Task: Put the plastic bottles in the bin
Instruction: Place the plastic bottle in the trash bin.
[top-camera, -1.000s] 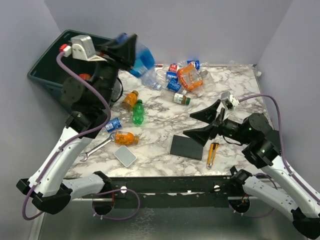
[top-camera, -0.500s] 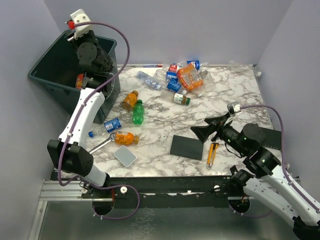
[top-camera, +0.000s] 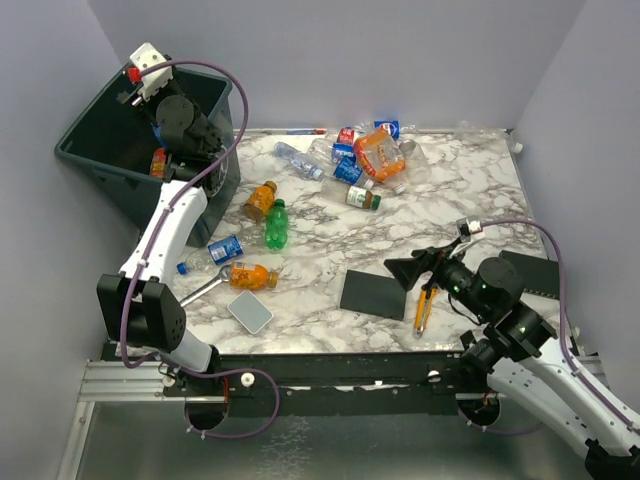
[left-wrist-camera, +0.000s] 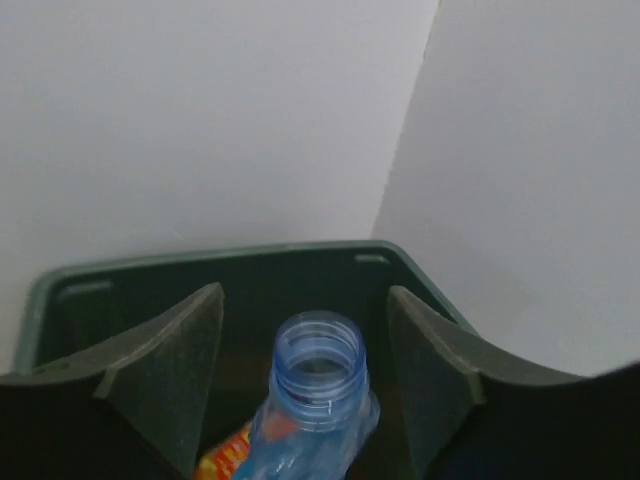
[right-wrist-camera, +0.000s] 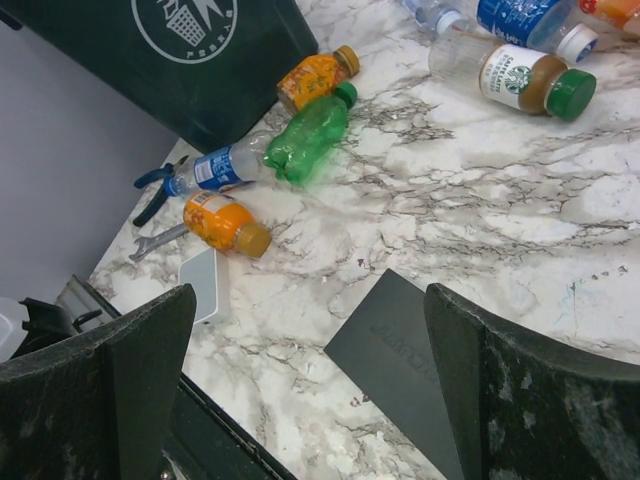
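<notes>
The dark grey-green bin (top-camera: 84, 163) stands off the table's back left corner. My left gripper (left-wrist-camera: 305, 295) hangs over its mouth. Its jaws are open, and a clear blue-tinted bottle (left-wrist-camera: 318, 375) sits loose between the fingers, a gap on each side. More plastic bottles lie on the marble: an orange one (top-camera: 261, 199), a green one (top-camera: 276, 224), a blue-labelled one (top-camera: 222, 250), another orange one (top-camera: 253, 275), and a heap round an orange jug (top-camera: 380, 155) at the back. My right gripper (top-camera: 405, 268) stands open and empty above the black pad's back right corner.
A black flat pad (top-camera: 373, 294) and a yellow utility knife (top-camera: 426, 308) lie at the front right. A wrench (top-camera: 195, 292) and a small grey slab (top-camera: 249, 312) lie at the front left. Grey walls close in the table on three sides.
My left arm swung from the table's back left to over the bin, carrying the blue-tinted bottle, and its jaws have now parted. My right arm drew back toward the near right.
</notes>
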